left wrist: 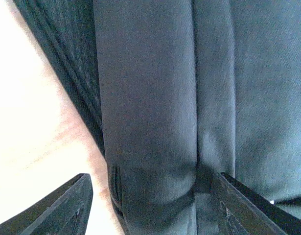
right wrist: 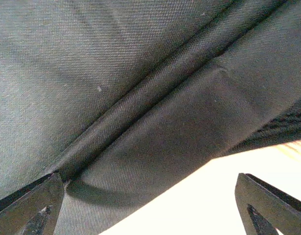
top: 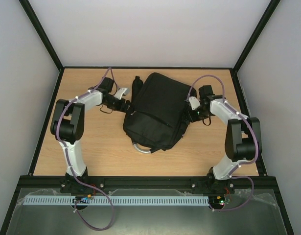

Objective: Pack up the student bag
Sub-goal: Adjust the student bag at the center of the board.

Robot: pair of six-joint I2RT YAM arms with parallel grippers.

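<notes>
The student bag [top: 155, 110], a large black backpack, lies flat in the middle of the wooden table, its grey loop handle [top: 140, 148] toward the near side. My left gripper [top: 127, 104] is at the bag's left edge and stands open. In the left wrist view a black strap fold [left wrist: 150, 122] runs between the spread fingers [left wrist: 67, 208], with bare table showing beside the left finger. My right gripper [top: 193, 113] is at the bag's right edge, also open. In the right wrist view the bag's fabric [right wrist: 140, 98] fills the frame above the wide-apart fingertips [right wrist: 272, 208], and nothing is held.
The wooden table [top: 91, 152] is fenced by a black frame and white walls on three sides. A white slotted rail [top: 140, 200] runs along the near edge between the arm bases. Purple cables loop off both arms.
</notes>
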